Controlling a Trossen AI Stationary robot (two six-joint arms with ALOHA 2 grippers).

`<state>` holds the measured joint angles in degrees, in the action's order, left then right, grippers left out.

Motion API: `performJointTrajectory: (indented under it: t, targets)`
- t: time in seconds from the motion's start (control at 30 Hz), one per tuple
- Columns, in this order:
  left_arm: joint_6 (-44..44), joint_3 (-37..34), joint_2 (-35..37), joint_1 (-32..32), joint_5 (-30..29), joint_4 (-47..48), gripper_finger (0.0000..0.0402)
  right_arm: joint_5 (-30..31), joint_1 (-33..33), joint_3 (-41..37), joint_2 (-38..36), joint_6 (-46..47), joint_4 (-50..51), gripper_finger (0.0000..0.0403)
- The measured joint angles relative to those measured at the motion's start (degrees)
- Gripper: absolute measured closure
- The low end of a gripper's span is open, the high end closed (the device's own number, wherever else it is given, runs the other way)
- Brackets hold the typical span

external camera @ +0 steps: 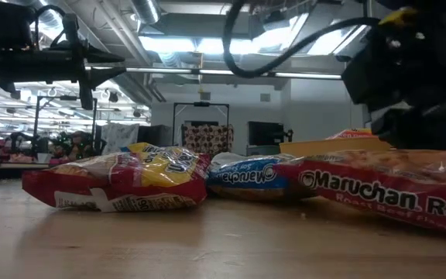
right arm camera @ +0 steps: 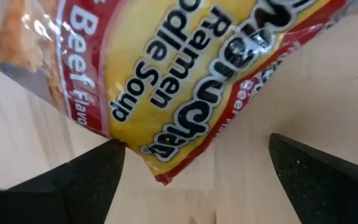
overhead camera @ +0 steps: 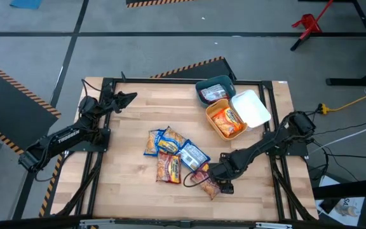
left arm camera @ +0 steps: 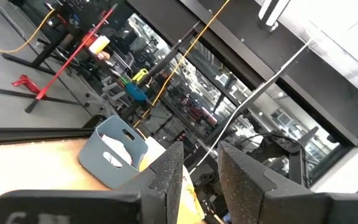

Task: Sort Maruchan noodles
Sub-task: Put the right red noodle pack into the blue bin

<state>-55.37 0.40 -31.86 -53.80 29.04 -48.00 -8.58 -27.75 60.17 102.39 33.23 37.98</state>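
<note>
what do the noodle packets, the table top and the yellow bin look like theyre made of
Noodle packets: thin glossy plastic film, seemingly; they crinkle and catch highlights, with printed lettering.
Table top: pale wood, apparently matte; parallel plank seams and grain show.
Yellow bin: probably molded plastic, with smooth uniform color and rounded corners.

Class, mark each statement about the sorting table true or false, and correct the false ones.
1. The right claw is open over a dark red noodle packet. True.
2. The yellow bin is empty. False: it holds orange packets.
3. The left claw grips a packet. False: it is raised near the table's far left corner, holding nothing.
4. Several packets lie in a loose pile mid-table. True.
5. The teal bin sits beside the yellow bin. True.
</note>
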Motion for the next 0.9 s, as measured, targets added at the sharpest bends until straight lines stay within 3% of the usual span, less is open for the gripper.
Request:
performJointTrajectory:
  t: [0.13,0.23,0.6,0.8,0.9]
  targets:
    - [0.0,0.0,0.0,0.0,0.0,1.43,0.0307,0.05,0.02,-0.73,0.0,-0.84,-1.44,0.0028]
    - [-0.04,0.0,0.0,-0.02,0.17,2.82,0.0307,0.06,0.02,-0.71,0.01,-2.1,-4.56,0.0058]
    - [-0.01,0.0,0.0,-0.02,0.5,3.05,0.0307,-0.65,0.24,-0.6,1.6,-3.17,-6.46,0.0262]
    - [0.0,0.0,0.0,-0.02,0.62,3.05,0.0307,-5.19,0.41,-0.47,1.77,-2.14,-6.91,0.0384]
    - [0.0,0.0,0.0,-0.01,0.64,3.04,0.0307,-6.97,0.33,0.55,1.84,-1.79,-6.4,0.0392]
